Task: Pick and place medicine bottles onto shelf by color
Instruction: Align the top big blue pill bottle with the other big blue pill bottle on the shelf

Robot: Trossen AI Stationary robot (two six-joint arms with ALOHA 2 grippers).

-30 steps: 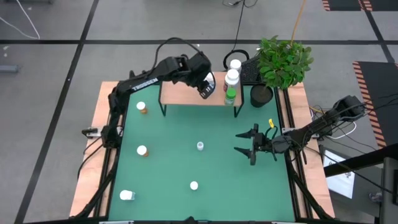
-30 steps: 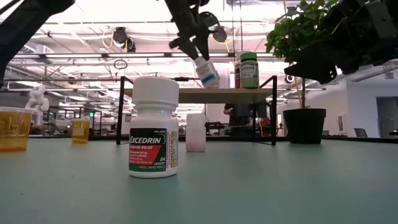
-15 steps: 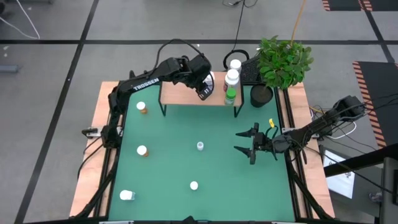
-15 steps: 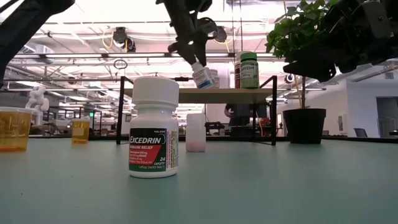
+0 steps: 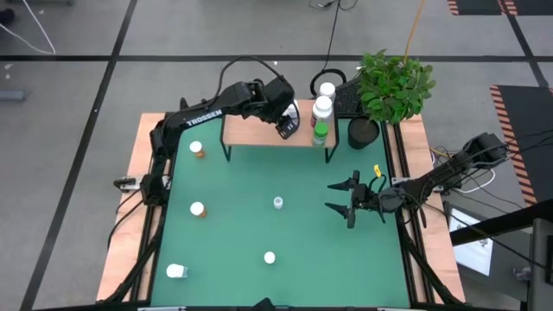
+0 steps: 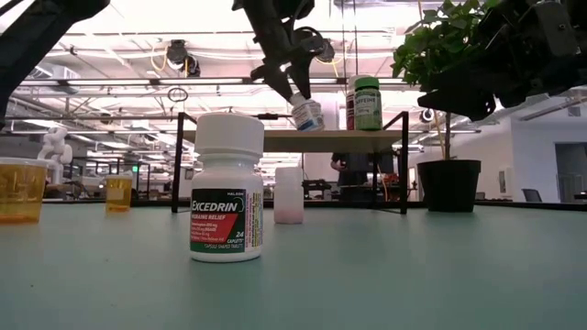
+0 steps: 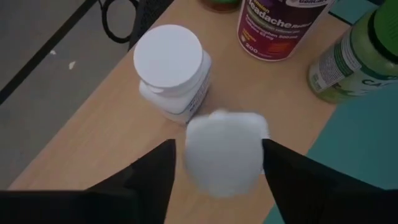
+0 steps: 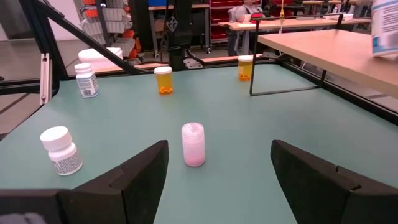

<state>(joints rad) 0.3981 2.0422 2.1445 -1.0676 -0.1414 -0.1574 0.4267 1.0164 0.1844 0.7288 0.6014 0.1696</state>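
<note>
While the green-topped table [image 5: 259,233] takes up most of the overhead shot, the light-wood shelf [image 5: 251,131] on thin black legs sits at its far edge. The left claw [image 5: 286,123] hangs over it, and I can't tell if it's pinching the tilted blue-labelled bottle [image 6: 307,115] or letting go. The right claw [image 5: 342,200] waits spread wide over the table. Up close there's a white round Excedrin bottle [image 6: 227,213], with a smooth pink bottle [image 6: 288,194] behind it.

table [image 5: 233,186] — five bottles | shelf [image 5: 251,130] — four bottles
</note>
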